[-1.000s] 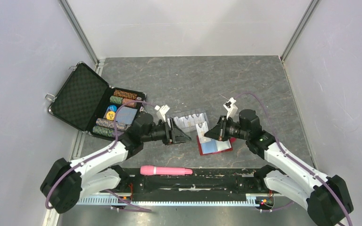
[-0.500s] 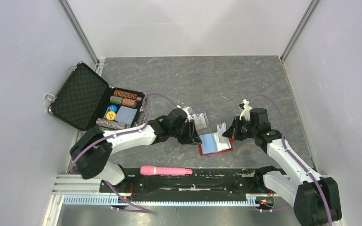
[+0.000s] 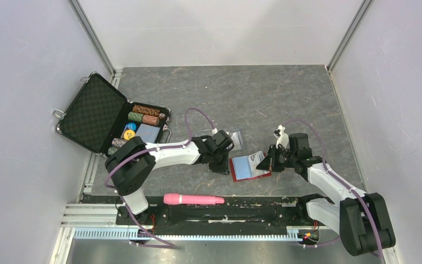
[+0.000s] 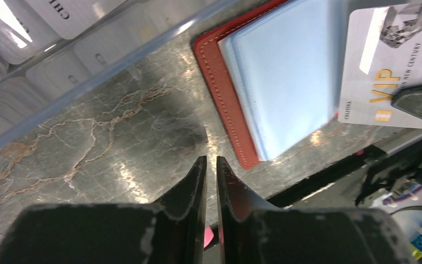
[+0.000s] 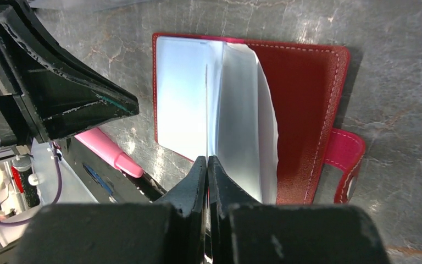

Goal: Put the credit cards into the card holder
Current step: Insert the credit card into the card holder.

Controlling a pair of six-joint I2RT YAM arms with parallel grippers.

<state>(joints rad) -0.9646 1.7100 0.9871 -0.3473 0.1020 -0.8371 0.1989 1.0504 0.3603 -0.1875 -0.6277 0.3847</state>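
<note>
The card holder (image 3: 248, 168), a red wallet with pale blue pockets, lies open on the table between the arms (image 4: 226, 93) (image 5: 305, 99). My right gripper (image 3: 265, 160) (image 5: 207, 160) is shut on a credit card, seen edge-on as a thin line (image 5: 206, 110) standing over the pockets. In the left wrist view that card (image 4: 384, 71) is pale grey with gold "VIP" lettering. My left gripper (image 3: 220, 161) (image 4: 211, 160) hovers over bare table just left of the wallet's edge. Its jaws are drawn together to a thin slit with nothing between them.
A clear plastic case (image 3: 234, 136) (image 4: 60, 55) holding more cards sits just behind the left gripper. An open black chip briefcase (image 3: 110, 118) stands at the far left. A thick pink stick (image 3: 193, 199) (image 5: 107, 146) lies on the black rail by the arm bases.
The left arm has reached right to the wallet's left edge and its jaws have closed from wide open. The right gripper has lowered with the card toward the wallet.
</note>
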